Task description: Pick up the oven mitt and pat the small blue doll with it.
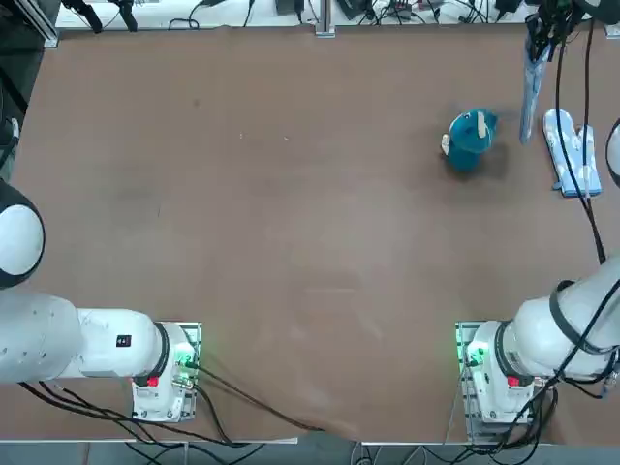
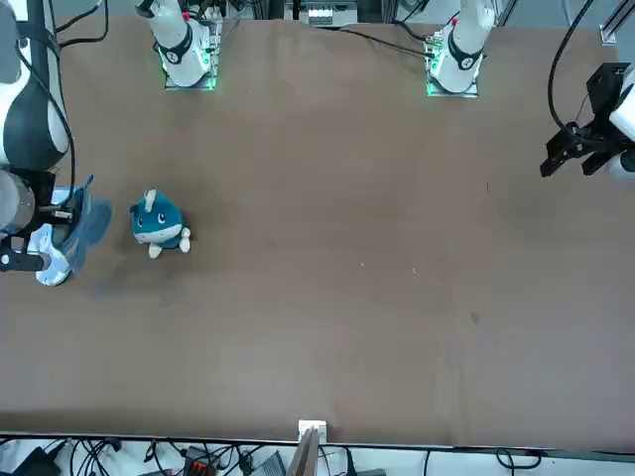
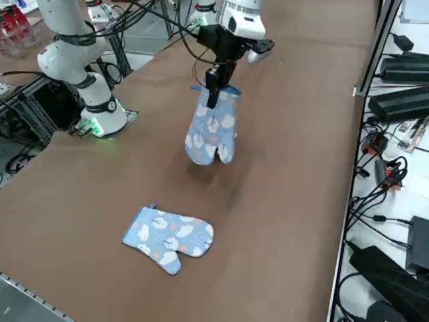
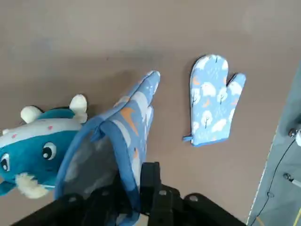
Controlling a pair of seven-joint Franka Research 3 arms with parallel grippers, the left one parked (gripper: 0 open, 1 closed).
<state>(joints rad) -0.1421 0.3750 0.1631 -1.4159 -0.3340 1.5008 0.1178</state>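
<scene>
My right gripper (image 3: 213, 90) is shut on the cuff of a blue oven mitt (image 3: 211, 134) printed with white trees, which hangs straight down above the table. In the wrist view the cuff (image 4: 123, 141) is pinched between the fingers (image 4: 149, 186). The small blue doll (image 1: 472, 139) stands upright on the table beside the hanging mitt (image 1: 530, 89), apart from it. It also shows as a teal plush with cream ears in the front view (image 2: 157, 223) and the wrist view (image 4: 33, 147). From the right side the doll is hidden.
A second, matching oven mitt (image 1: 572, 150) lies flat on the table by the right edge, just beyond the held one (image 3: 167, 238) (image 4: 214, 99). Cables and equipment (image 3: 395, 100) line the table's far edge.
</scene>
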